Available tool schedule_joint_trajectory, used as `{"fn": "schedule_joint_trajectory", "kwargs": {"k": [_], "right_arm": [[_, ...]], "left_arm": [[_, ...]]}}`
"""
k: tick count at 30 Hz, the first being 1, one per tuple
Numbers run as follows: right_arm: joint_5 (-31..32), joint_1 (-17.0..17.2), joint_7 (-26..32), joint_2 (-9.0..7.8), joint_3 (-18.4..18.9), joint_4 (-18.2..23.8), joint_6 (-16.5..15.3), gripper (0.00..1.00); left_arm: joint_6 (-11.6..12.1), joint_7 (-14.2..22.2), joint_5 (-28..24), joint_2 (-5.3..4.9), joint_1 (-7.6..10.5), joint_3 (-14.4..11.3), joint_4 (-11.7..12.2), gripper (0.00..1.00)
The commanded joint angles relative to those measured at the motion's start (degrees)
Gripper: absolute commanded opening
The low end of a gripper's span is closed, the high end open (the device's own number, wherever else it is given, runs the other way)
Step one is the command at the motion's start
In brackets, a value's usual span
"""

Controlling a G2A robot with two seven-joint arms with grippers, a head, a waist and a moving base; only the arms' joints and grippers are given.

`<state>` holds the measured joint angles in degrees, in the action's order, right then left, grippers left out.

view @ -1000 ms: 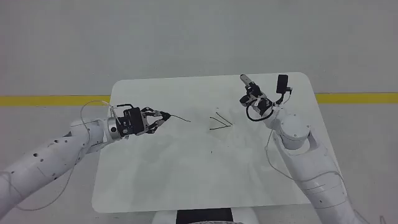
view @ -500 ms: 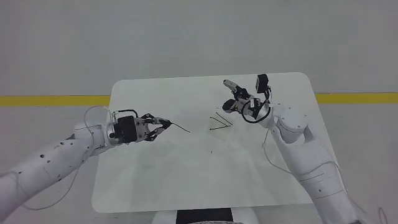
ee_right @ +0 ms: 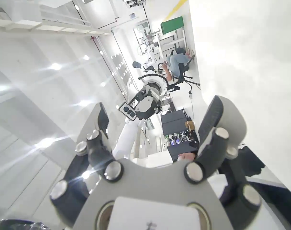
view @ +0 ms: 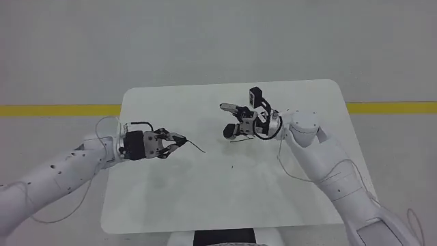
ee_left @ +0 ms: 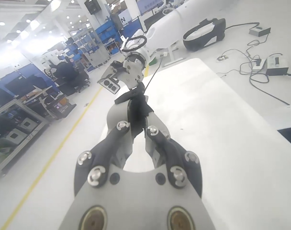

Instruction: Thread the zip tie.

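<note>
A: See the white table (view: 205,198), the right gripper (view: 227,118) over its middle, jaws spread, empty. Left?
B: Clamps the zip tie (view: 194,145) — thin, black, slightly bowed strand jutting from the left gripper (view: 179,139) above the table.

The left arm (view: 61,171) and right arm (view: 328,171) are wearing smooth white shells, a black cable (ee_left: 135,38) looping behind each wrist. The left gripper (ee_left: 138,104) is showing dark grey fingers (ee_left: 107,149) bolted by round steel screws (ee_left: 84,157) to a silver plate (ee_left: 136,192) behind them, while the right gripper (ee_right: 159,116) is carrying black pads (ee_right: 211,118) on pale grey fingers.
</note>
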<state>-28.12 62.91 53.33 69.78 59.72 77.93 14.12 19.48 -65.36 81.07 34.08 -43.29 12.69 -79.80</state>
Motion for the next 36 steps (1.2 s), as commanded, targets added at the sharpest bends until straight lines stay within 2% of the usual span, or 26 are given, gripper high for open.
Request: {"fn": "schedule_joint_trajectory", "kwargs": {"k": [1,6,8,11,15,18,20,23,27,35,36], "right_arm": [[0.01,0.01,-0.01,0.0,0.0,0.01,-0.01,1.0],[-0.23,0.43,-0.58,0.01,0.01,-0.21,-0.1,1.0],[-3.36,0.83,3.49,0.03,0.07,-1.08,-0.86,1.0],[-7.98,0.0,11.39,0.14,-0.11,-4.88,-1.71,1.0],[-12.19,-1.75,17.42,0.8,-1.81,-9.35,-2.41,1.0],[-13.32,-3.46,20.93,1.46,-3.95,-11.8,-3.02,1.0],[-14.04,-4.54,22.64,1.95,-5.34,-13.19,-3.45,1.0],[-13.63,-6.06,23.52,2.53,-7.02,-14.79,-4.48,1.0],[-11.53,-7.58,24.99,3.0,-8.69,-15.34,-8.07,1.0],[-11.61,-7.42,24.68,3.01,-8.69,-15.21,-8.13,1.0],[-12.27,-6.8,24.34,3.03,-8.65,-14.54,-8.17,1.0]], "left_arm": [[0.0,-0.14,-0.02,-0.01,-0.04,0.04,-0.02,0.0],[-0.07,0.51,-0.63,0.13,-0.42,0.15,-0.62,0.0],[0.0,0.5,-0.65,0.33,-0.66,0.4,-0.58,0.0],[0.0,-2.9,0.38,0.67,-0.71,-0.12,-0.54,0.0],[0.0,-6.96,1.94,1.23,0.04,-1.69,0.39,0.0],[0.0,-7.93,2.86,1.78,1.03,-2.95,1.06,0.0],[0.0,-8.97,3.58,2.22,0.99,-2.95,1.2,0.0],[0.0,-10.96,4.46,2.83,0.82,-2.95,1.46,0.0],[0.0,-12.2,6.12,3.87,0.79,-2.95,2.19,0.0],[0.0,-12.39,6.25,3.94,0.8,-2.95,2.26,0.0],[-0.3,-11.27,6.05,4.02,0.54,-2.86,1.79,0.0]]}}
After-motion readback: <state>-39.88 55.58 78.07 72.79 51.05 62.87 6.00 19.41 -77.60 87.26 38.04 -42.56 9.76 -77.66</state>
